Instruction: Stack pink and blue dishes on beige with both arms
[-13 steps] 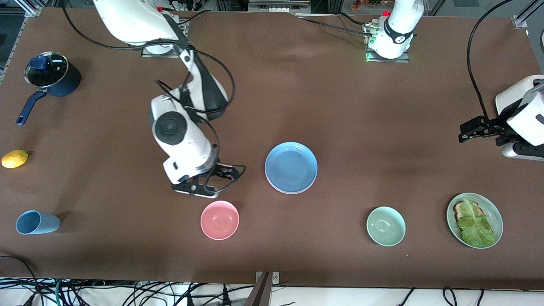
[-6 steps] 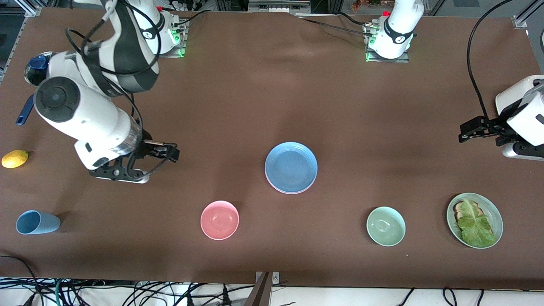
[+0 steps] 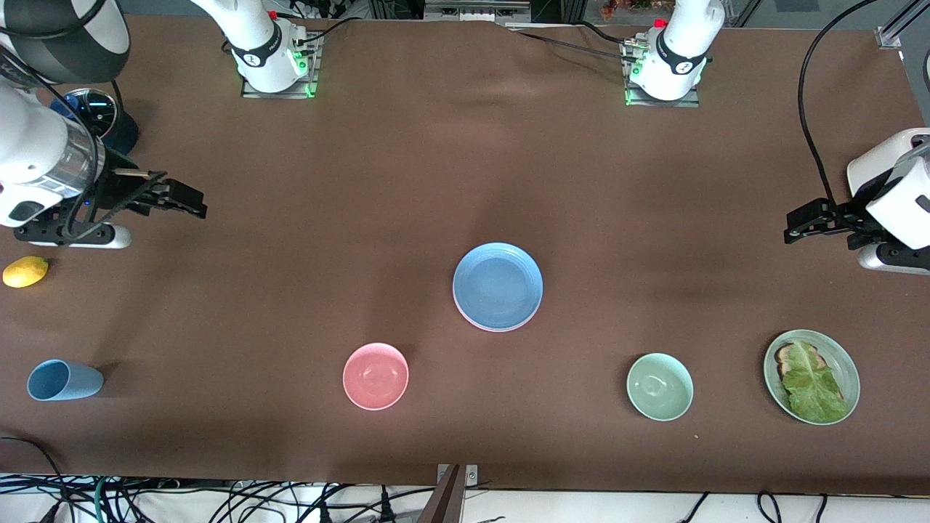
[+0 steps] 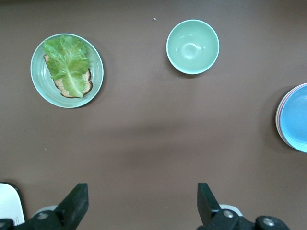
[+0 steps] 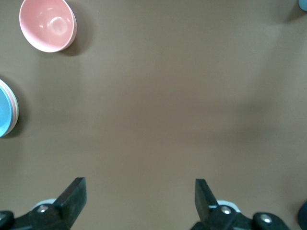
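Note:
The blue plate (image 3: 498, 285) lies at the middle of the table on top of a stack. A thin pink rim of the pink plate (image 3: 473, 325) shows under its near edge. The beige plate is hidden. The stack's edge also shows in the left wrist view, blue plate (image 4: 296, 117), and in the right wrist view, blue plate (image 5: 4, 112). My right gripper (image 3: 190, 202) hangs open and empty over bare table at the right arm's end; right gripper (image 5: 139, 185). My left gripper (image 3: 790, 226) waits open and empty at the left arm's end; left gripper (image 4: 141, 189).
A pink bowl (image 3: 375, 375) and a pale green bowl (image 3: 660, 386) stand nearer the camera than the stack. A green plate with toast and lettuce (image 3: 811, 376) is at the left arm's end. A light blue cup (image 3: 62, 380), a lemon (image 3: 25, 271) and a dark pot (image 3: 102, 116) are at the right arm's end.
My right arm has swung away from beside the pink bowl and the stack to its own end of the table, gripper open throughout. The left arm and the dishes have not moved.

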